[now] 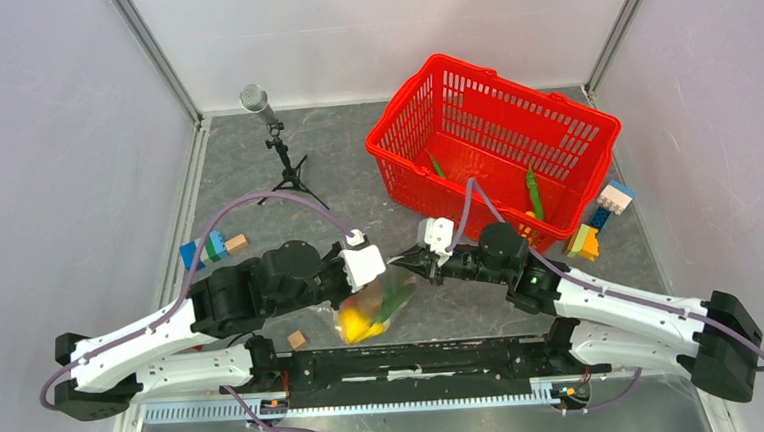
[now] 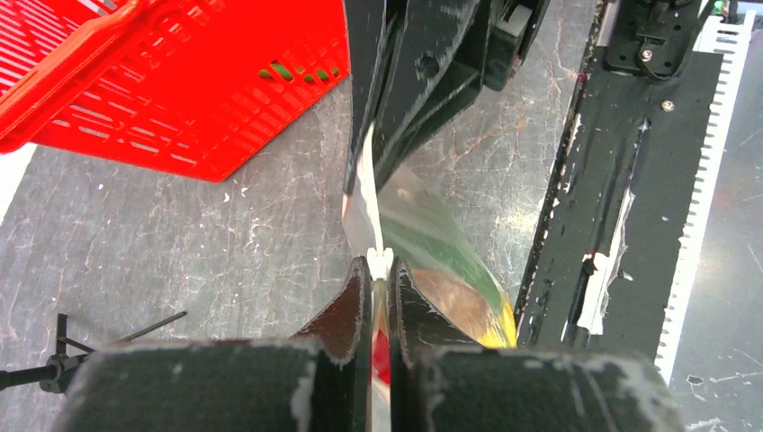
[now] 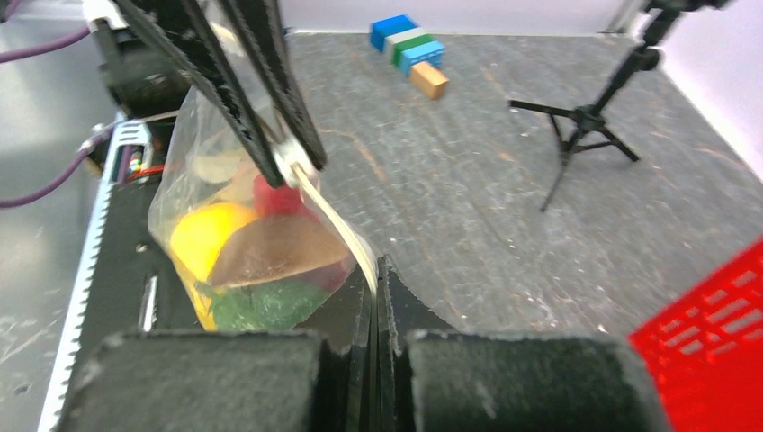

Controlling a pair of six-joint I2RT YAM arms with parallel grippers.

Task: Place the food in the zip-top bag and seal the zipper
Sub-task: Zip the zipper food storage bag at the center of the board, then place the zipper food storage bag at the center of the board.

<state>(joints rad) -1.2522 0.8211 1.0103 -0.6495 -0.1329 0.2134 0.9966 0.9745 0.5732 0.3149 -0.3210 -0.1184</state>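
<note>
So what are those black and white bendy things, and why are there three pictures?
They are two robot arms, bolted to a table. One picture is taken from above. The other two come from little cameras on each arm's wrist, so you see its own fingers up close.

The left fingers and the right fingers both pinch the white zipper of a clear bag, holding it up between them. Inside the bag is toy food: yellow, brown, red and green pieces.

On the table there is also a red basket with green pods in it, some toy blocks, more blocks beside the basket, a small wooden cube and a microphone on a stand.
</note>
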